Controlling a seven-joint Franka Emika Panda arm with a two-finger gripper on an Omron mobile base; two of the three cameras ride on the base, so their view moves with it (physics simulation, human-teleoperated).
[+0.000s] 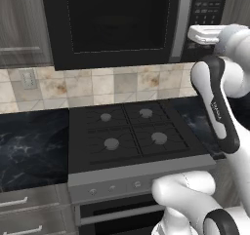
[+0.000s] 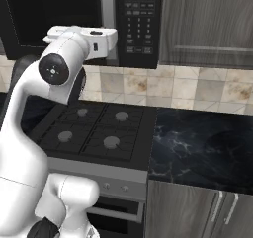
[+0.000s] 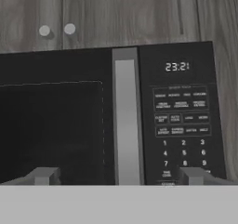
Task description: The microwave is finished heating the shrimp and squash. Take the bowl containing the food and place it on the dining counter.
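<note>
1. Here, in the left base view, one large black boxy microwave (image 1: 132,22) with a dark glass door hangs shut above one black stovetop (image 1: 132,134) with four round grey burners. One white arm (image 1: 217,107) rises at the right, its hand level with the button panel.
2. In the right base view, the same microwave (image 2: 123,19) sits over the stovetop (image 2: 94,131); one glossy black veined counter (image 2: 202,145) lies beside it, over grey cabinets.
3. In the hand view, the gripper (image 3: 118,176) faces the microwave's one silver vertical handle strip (image 3: 125,121), its two light grey fingertips (image 3: 44,175) spread wide apart, holding nothing. Two round knobs (image 3: 56,29) dot the wood cabinet above.
</note>
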